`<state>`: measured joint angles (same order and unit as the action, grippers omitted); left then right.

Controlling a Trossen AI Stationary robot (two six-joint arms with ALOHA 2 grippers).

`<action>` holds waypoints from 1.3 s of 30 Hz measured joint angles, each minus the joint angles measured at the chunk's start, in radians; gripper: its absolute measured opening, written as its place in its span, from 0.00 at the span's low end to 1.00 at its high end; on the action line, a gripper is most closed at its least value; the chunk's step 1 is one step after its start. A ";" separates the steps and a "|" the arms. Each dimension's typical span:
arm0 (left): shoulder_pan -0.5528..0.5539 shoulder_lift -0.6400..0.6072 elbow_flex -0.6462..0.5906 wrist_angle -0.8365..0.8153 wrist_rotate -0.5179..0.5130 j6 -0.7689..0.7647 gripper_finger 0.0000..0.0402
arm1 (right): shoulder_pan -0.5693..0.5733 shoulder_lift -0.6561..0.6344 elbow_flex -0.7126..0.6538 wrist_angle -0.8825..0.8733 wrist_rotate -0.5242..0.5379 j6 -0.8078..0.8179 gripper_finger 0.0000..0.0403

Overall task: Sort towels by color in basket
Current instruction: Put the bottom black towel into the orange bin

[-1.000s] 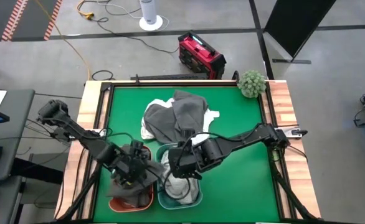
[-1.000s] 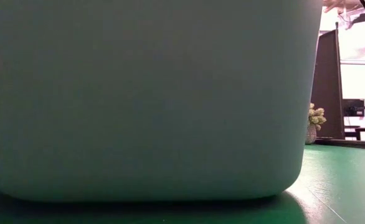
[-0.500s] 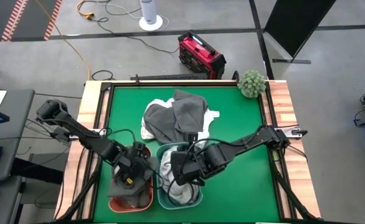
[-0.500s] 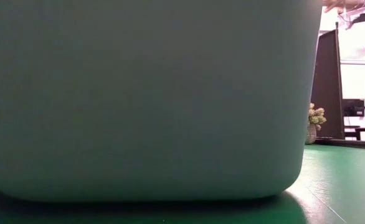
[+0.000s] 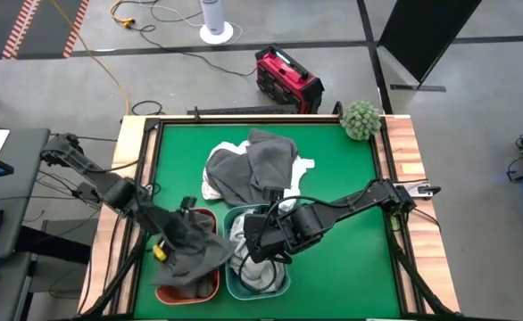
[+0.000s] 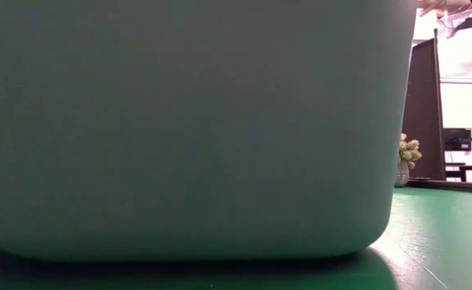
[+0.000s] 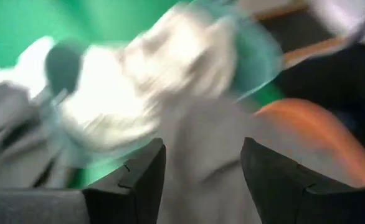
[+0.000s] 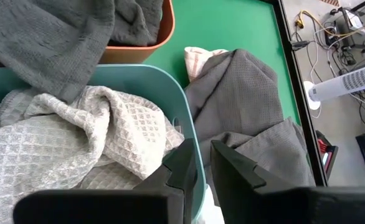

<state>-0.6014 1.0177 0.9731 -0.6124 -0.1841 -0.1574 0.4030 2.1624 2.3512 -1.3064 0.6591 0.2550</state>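
Left gripper (image 5: 177, 245): over the orange basket (image 5: 210, 287) at the table's near edge; a dark grey towel (image 5: 195, 252) hangs from it and drapes over the basket, spilling toward the teal one. The left wrist view is smeared, but grey cloth fills the gap between the two fingers (image 7: 136, 177), so the jaws look closed on that towel, standing fairly wide around the bunched cloth.

Right gripper (image 5: 254, 242): over the teal basket (image 5: 279, 283), just beside the orange one. In its wrist view the fingers (image 8: 182, 168) stand a narrow gap apart, well above the teal basket's rim (image 8: 192, 134); they have most likely closed on something, but I cannot tell what.

Teal basket contents: light grey and cream waffle-weave towels (image 8: 89, 140), heaped up to the rim.

Orange basket contents: dark grey cloth; its rim shows rust-orange in the right wrist view (image 8: 139, 53).

Unsorted pile (image 5: 254, 169): on the green table (image 5: 342, 267) behind the baskets, dark grey towels on top, a white towel (image 5: 304, 166) peeking out at the pile's edges.

Green fuzzy ball (image 5: 361, 119): at the table's far right corner, well apart from the pile.

Low view: filled almost wholly by the teal basket's wall (image 6: 188, 129).
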 joint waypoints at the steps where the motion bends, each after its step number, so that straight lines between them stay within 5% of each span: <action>1: -0.016 0.005 -0.003 0.054 0.025 0.002 0.49 | 0.000 0.000 0.000 0.000 0.000 0.000 0.21; 10: -0.117 0.237 -0.009 0.207 0.103 0.046 0.49 | -0.006 0.000 0.000 -0.011 0.000 0.002 0.21; 24: -0.070 0.571 -0.009 0.196 0.150 0.075 0.49 | 0.017 -0.001 0.000 -0.026 0.000 0.028 0.21; 30: -0.066 0.525 -0.007 0.173 0.165 0.089 0.49 | 0.018 -0.001 0.000 -0.026 0.000 0.028 0.21; 39: -0.074 0.256 -0.007 0.154 0.165 0.090 0.49 | 0.018 -0.001 0.000 -0.025 0.000 0.033 0.21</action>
<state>-0.6754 1.2740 0.9661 -0.4584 -0.0196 -0.0669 0.4208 2.1616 2.3512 -1.3315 0.6590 0.2879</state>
